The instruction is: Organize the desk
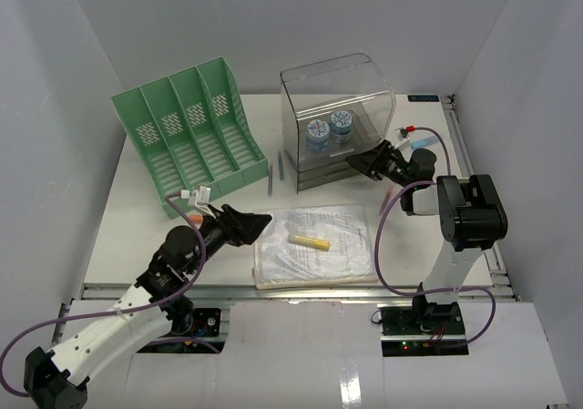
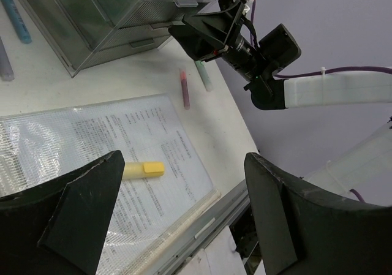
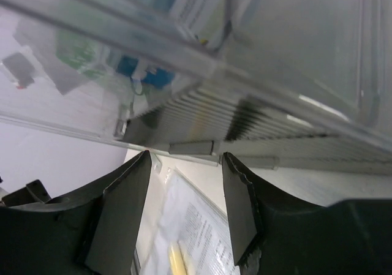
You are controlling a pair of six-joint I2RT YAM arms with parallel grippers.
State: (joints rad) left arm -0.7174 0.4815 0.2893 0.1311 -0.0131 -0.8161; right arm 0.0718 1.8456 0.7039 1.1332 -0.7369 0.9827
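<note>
**Drawer-opening step: right arm at the drawer, left arm poised over the papers.**
The desk (image 1: 118, 236) spans the view beyond the arm bases. Near its front edge the left gripper (image 1: 258, 226) hovers, claw wide apart, beside the document sleeve (image 1: 337, 245) and yellow highlighter (image 1: 309, 241). Toward the far right corner, the right gripper (image 3: 185, 165) stands part-way apart astride the drawer box (image 1: 337, 90) pull tab (image 3: 193, 147), with no contact visible. The next move is probably to pinch the tab and pull it straight out.

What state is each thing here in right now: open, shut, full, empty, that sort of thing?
Green file rack: upright, slots empty.
Clear drawer box: drawers look pushed in, two round blue items in its top bay.
Plastic sleeve: lying flat, papers inside.
Yellow highlighter: lying on the sleeve.
Left gripper: open, above the sleeve.
Right gripper: jaws apart at a drawer handle, nothing gripped.
</note>
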